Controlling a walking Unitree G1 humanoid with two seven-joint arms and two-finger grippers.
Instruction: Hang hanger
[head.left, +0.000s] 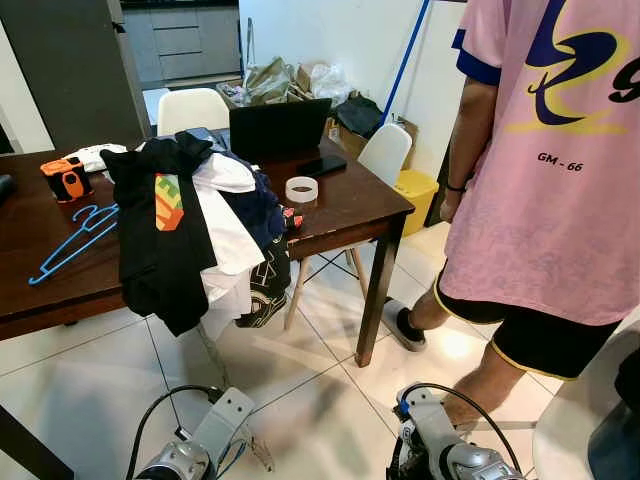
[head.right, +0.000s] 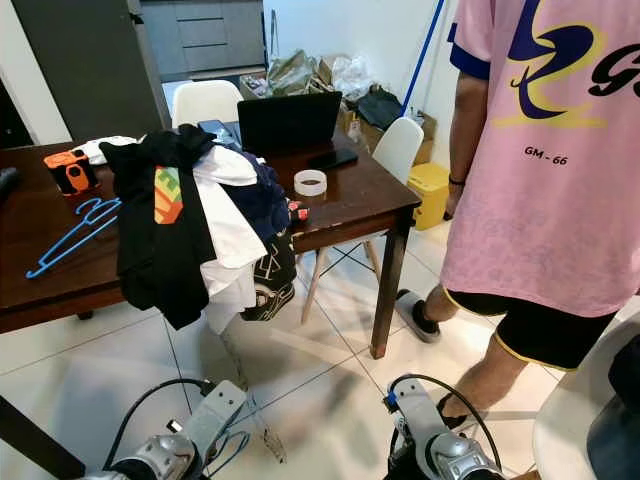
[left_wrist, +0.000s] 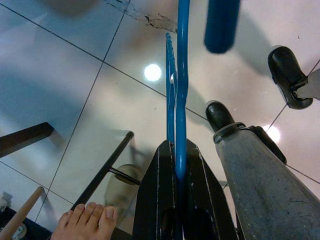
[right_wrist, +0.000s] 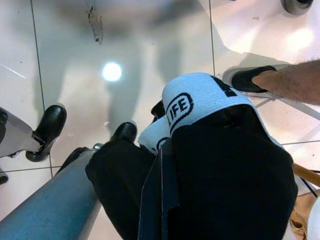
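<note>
Down low, the left tool (left_wrist: 176, 165) is clenched on a blue hanger (left_wrist: 181, 75): its two black fingers (left_wrist: 155, 195) pinch the thin plastic, which runs straight out from them over the white floor tiles (left_wrist: 75, 75). The hanger's far end is cut off by the frame edge, and a thick blue piece beside it is too blurred to read. From the head views the left arm (head.left: 205, 440) hangs near the floor at the bottom left, its fingers out of sight there, with a bit of blue just showing under it.

The right tool (right_wrist: 160, 200) is grasping a black garment (right_wrist: 225, 185) with a white band printed in black letters; the cloth wraps the fingers so thoroughly that they can hardly be made out. The right arm (head.left: 440, 450) sits low at the bottom right.

Moving outward: the dark wooden table (head.left: 350, 205) stands ahead. A heap of clothes (head.left: 190, 220), black and white with a coloured patch, spills over its near edge. Left of the heap lies a second blue hanger (head.left: 75, 240), flat on the table. An orange and black device (head.left: 65, 178) sits at the far left, a roll of tape (head.left: 301, 189) to the right of the heap, an open laptop (head.left: 280, 128) behind it. A person in a pink shirt (head.left: 550, 150) stands on the right, head cut off by the frame.
</note>
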